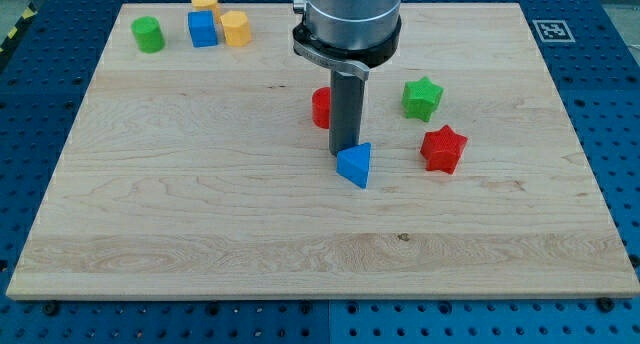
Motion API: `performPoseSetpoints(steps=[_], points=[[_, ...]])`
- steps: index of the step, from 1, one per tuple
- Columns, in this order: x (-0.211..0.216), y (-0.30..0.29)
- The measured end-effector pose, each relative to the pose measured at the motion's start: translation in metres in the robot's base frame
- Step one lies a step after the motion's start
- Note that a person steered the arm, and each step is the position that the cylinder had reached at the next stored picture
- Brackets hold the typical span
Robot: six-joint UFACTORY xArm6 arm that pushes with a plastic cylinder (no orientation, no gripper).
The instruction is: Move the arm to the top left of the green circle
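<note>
The green circle [149,34] is a short green cylinder near the board's top left corner. My tip [345,150] is near the board's middle, far to the right of and below the green circle. It sits just above the blue triangle [355,165], touching or nearly touching its upper edge. A red block [321,107] stands partly hidden behind the rod, its shape unclear.
A blue cube [202,29], a yellow hexagon [235,29] and a yellow heart-like block [204,1] cluster right of the green circle. A green star [421,98] and a red star [443,149] lie right of my tip. The wooden board [200,204] rests on a blue pegboard.
</note>
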State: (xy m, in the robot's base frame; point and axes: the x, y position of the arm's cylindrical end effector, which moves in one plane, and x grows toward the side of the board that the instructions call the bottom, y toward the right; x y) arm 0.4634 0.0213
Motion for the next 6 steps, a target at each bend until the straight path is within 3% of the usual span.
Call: performPoseSetpoints(steps=[2,4,6], points=[[-0.067,-0.128],[-0.157,-0.318],[-0.228,-0.308]])
